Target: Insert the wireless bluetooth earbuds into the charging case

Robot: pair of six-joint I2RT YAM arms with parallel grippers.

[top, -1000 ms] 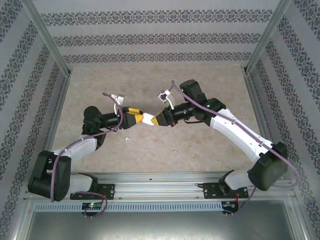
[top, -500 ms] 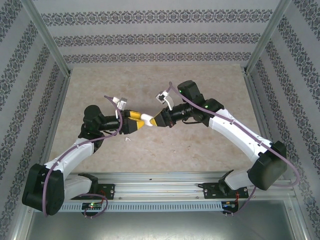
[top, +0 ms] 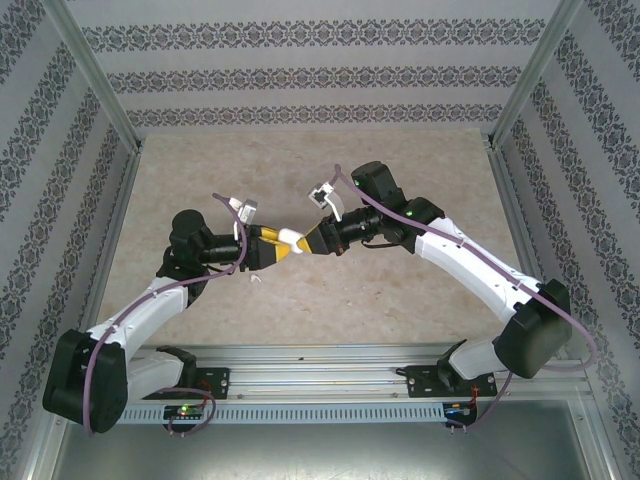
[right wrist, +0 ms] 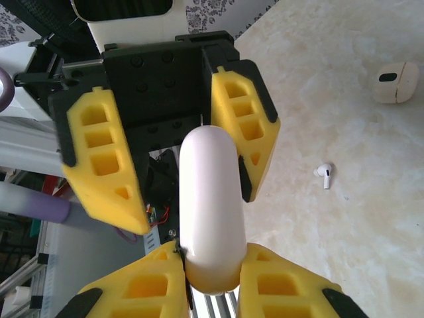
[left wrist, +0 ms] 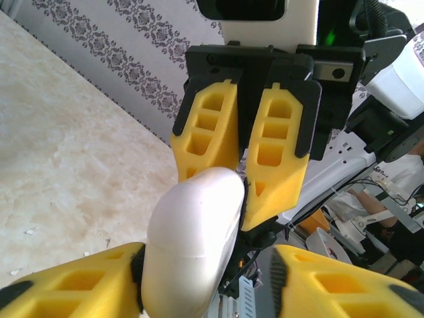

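The charging case, glossy white and closed, hangs in the air between both arms above the table's middle. My right gripper is shut on one end of it. My left gripper straddles the other end with its jaws open. One yellow finger touches the case, while the other finger stands clear with a gap. A single white earbud lies on the beige table, seen as a small speck below the left gripper.
A tan rounded piece with a dark hole rests on the table beyond the earbud. Patterned walls and metal posts enclose the table on three sides. The mounting rail runs along the near edge.
The left gripper's jaws have narrowed around the case's free end, and the left arm has swung its elbow outward. The right gripper keeps holding the case in nearly the same spot.
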